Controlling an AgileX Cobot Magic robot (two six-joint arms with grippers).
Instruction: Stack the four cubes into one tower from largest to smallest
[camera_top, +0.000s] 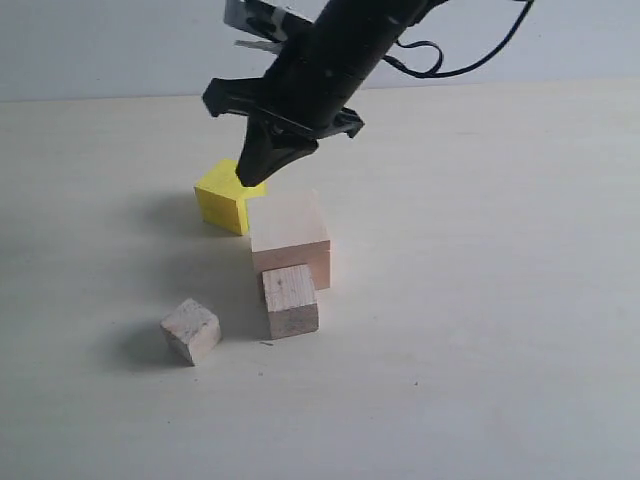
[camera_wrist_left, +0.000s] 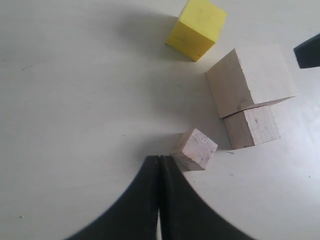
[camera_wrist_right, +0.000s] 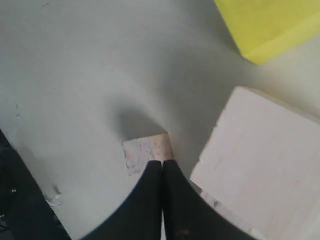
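All the cubes lie on the pale table (camera_top: 480, 300), none stacked. The largest pale wood cube (camera_top: 288, 228) sits in the middle, touching the smaller plain wood cube (camera_top: 290, 300) in front of it. The yellow cube (camera_top: 222, 198) is just behind and to its left. The smallest greyish cube (camera_top: 190, 330) stands alone at the front left. My right gripper (camera_top: 250, 178) hangs shut and empty over the yellow cube's near corner. In the left wrist view my left gripper (camera_wrist_left: 160, 157) is shut and empty, its tip beside the greyish cube (camera_wrist_left: 196, 149). The left arm does not show in the exterior view.
A black cable (camera_top: 470, 55) loops off the right arm at the top. In the left wrist view a black part of the right gripper (camera_wrist_left: 307, 50) shows past the largest cube (camera_wrist_left: 250, 80). The table's far edge meets a grey wall (camera_top: 100, 40).
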